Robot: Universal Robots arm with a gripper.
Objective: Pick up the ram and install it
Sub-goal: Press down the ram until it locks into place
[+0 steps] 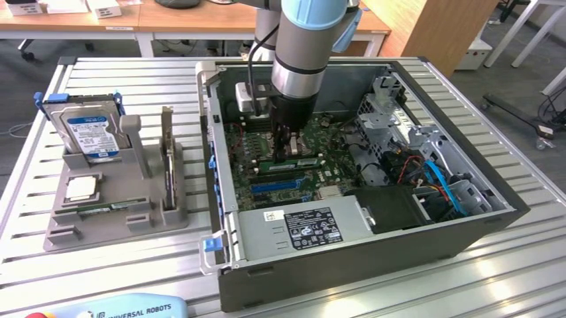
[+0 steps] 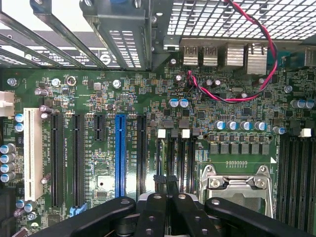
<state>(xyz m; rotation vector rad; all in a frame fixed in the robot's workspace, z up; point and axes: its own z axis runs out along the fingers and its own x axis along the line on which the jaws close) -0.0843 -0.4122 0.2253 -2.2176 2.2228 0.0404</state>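
Observation:
My gripper [image 1: 283,154] is down inside the open computer case [image 1: 478,228], just above the motherboard [image 1: 265,173]. In the wrist view its black fingers [image 2: 159,197] are pressed together, and the gripper [image 2: 165,180] points at the narrow memory slots [image 2: 183,153] beside the processor socket [image 2: 237,183]. Whether a ram is pinched edge-on between the fingers I cannot tell. A thin green ram [image 1: 97,211] lies flat in the grey holder [image 1: 62,238] at the exterior view's left, far from the gripper.
The holder also carries a silver hard drive [image 1: 87,129] with a blue-white label, a small square processor chip [image 1: 81,188] and an upright card [image 1: 166,159]. Inside the case are a power supply [image 1: 305,228], drive cage [image 1: 398,116], blue cables [image 1: 442,182], and red-black wires [image 2: 266,54].

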